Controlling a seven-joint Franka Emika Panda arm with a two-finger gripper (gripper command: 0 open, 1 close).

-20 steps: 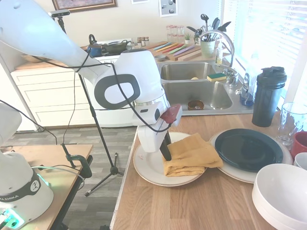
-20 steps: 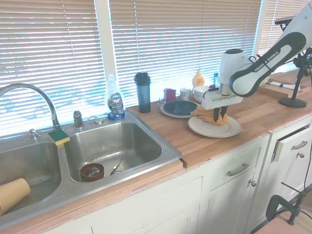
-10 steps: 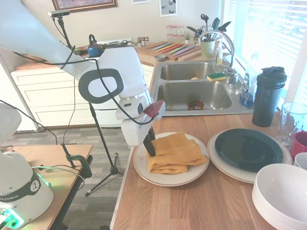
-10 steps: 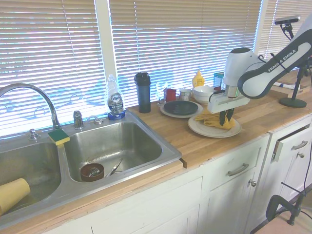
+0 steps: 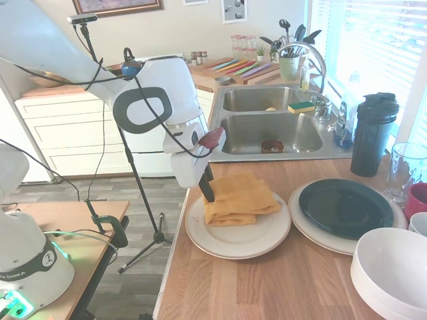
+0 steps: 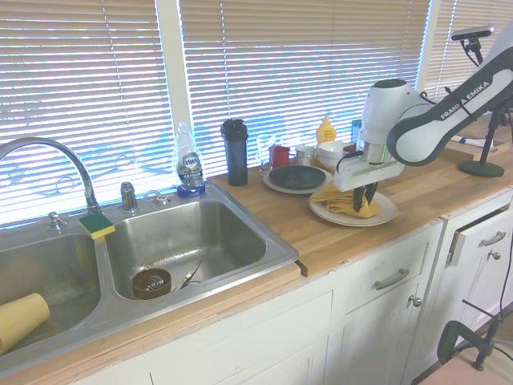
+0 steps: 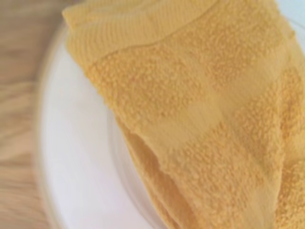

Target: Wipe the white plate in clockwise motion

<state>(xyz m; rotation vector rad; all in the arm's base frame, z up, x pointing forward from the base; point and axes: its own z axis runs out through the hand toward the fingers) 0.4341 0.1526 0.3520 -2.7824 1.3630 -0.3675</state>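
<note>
Gripper (image 5: pixel 207 193) clamped on folded mustard towel (image 5: pixel 238 199), pressing it onto white plate (image 5: pixel 247 238) at the countertop's (image 5: pixel 267 287) open front edge, beside the dark green plate (image 5: pixel 345 208). Risk judged: drag could slide the plate off that edge, or the towel bunch and slip free.

Bright daylight through blinds (image 6: pixel 280 64), glare there; wrist view soft, blurred
</note>
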